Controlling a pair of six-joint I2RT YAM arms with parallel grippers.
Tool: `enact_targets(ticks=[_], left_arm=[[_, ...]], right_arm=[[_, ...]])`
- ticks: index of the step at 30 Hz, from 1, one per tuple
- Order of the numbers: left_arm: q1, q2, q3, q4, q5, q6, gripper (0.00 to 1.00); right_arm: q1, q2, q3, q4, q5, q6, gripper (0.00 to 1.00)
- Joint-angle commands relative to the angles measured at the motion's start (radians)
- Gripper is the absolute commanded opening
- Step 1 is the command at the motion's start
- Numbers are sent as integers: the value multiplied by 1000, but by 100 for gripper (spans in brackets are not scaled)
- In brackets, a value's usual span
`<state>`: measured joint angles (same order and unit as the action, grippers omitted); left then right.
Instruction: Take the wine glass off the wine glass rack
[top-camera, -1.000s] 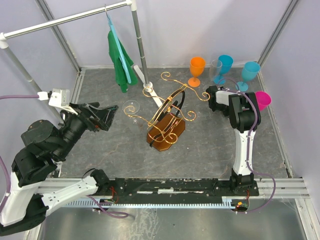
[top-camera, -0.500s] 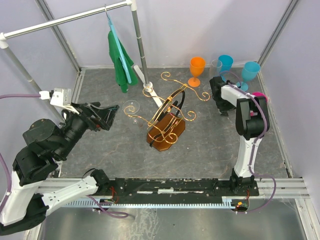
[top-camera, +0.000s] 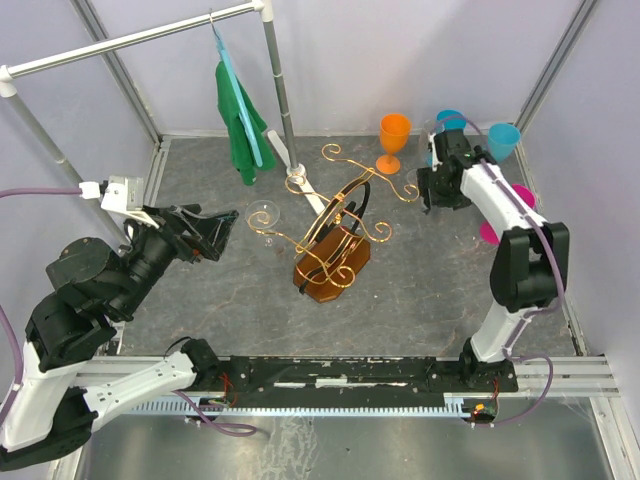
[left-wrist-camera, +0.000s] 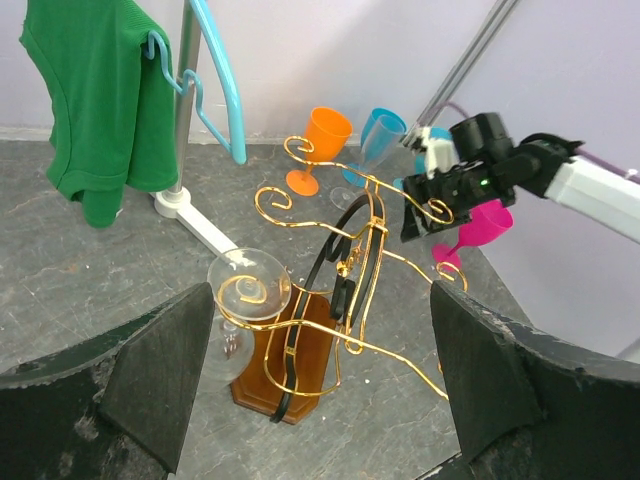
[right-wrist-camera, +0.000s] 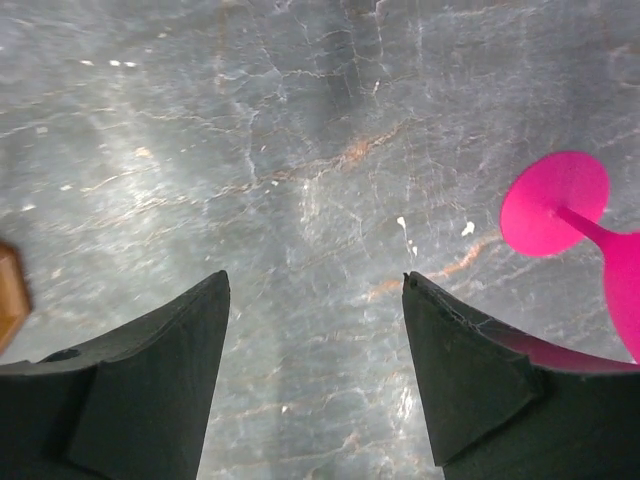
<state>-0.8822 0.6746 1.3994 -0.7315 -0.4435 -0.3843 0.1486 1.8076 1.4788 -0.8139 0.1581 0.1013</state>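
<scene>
From above, the gold wine glass rack (top-camera: 335, 235) stands mid-table on its amber base. The clear wine glass (top-camera: 263, 214) is on the scroll arm on its left side. The left tool (top-camera: 225, 236) is just left of that glass, wide open and apart from it, holding nothing. The right tool (top-camera: 430, 200) is beyond the rack's right side, near the orange glass (top-camera: 394, 140), two blue glasses (top-camera: 503, 140) and a pink glass (top-camera: 488, 233) half hidden by the arm. A green garment (top-camera: 240, 125) hangs from the grey rail (top-camera: 130, 38) at the back left.

From the left wrist, both fingers (left-wrist-camera: 160, 375) are spread wide to frame the rack (left-wrist-camera: 345, 250). The wine glass (left-wrist-camera: 250, 285) sits between them but farther off – untouched, with a gold curl across its foot. How it is tipped I cannot tell. Past the rack the pink glass (left-wrist-camera: 482, 222) stands upright beside the right tool (left-wrist-camera: 425, 210).

From the right wrist, the fingers (right-wrist-camera: 150, 370) are parted with only bare grey table (right-wrist-camera: 310, 150) between them – nothing is gripped. The pink glass's round foot (right-wrist-camera: 555, 205) lies to the right, well outside the fingers. A corner of the rack's base (right-wrist-camera: 6, 295) shows at the left edge.
</scene>
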Motion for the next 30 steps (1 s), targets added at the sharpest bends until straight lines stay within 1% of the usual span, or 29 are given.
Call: enact_targets(ticks=[1, 3, 6, 8, 9, 11, 12, 13, 15, 16, 17, 20, 22, 25, 28, 30], left_arm=[[2, 6, 21, 5, -21, 19, 94], [2, 6, 18, 10, -22, 20, 94], [2, 8, 4, 32, -14, 25, 94], [2, 20, 4, 36, -11, 24, 94], [2, 26, 3, 38, -10, 22, 94], [2, 34, -1, 43, -5, 16, 94], [2, 38, -4, 47, -3, 12, 94], [2, 41, -7, 50, 0, 8, 94], [2, 42, -14, 56, 4, 2, 94], [2, 43, -15, 56, 4, -2, 94], [2, 43, -16, 57, 5, -5, 94], [2, 47, -14, 51, 2, -13, 94], [2, 60, -2, 21, -37, -27, 93], [2, 107, 47, -90, -138, -69, 92], [2, 164, 100, -231, -286, -146, 92], [2, 198, 133, -314, -350, -193, 92]], right_arm=[[2, -178, 128, -34, -45, 54, 76], [4, -246, 180, -23, -13, 74, 72], [43, -337, 259, 15, -3, 58, 71], [88, -353, 344, -7, -55, 58, 70], [106, -352, 382, -25, -119, 74, 70], [143, -348, 423, -25, -320, 129, 68], [163, -350, 417, 6, -439, 169, 66], [191, -355, 398, 53, -527, 231, 64], [261, -330, 382, 122, -673, 327, 60], [304, -306, 396, 121, -710, 373, 57], [349, -274, 424, 105, -720, 384, 55], [459, -184, 507, 62, -748, 420, 55], [509, -135, 563, 28, -740, 425, 55], [556, -86, 611, 12, -753, 453, 55], [596, -58, 636, -18, -714, 449, 55], [608, -56, 626, -19, -702, 449, 55]])
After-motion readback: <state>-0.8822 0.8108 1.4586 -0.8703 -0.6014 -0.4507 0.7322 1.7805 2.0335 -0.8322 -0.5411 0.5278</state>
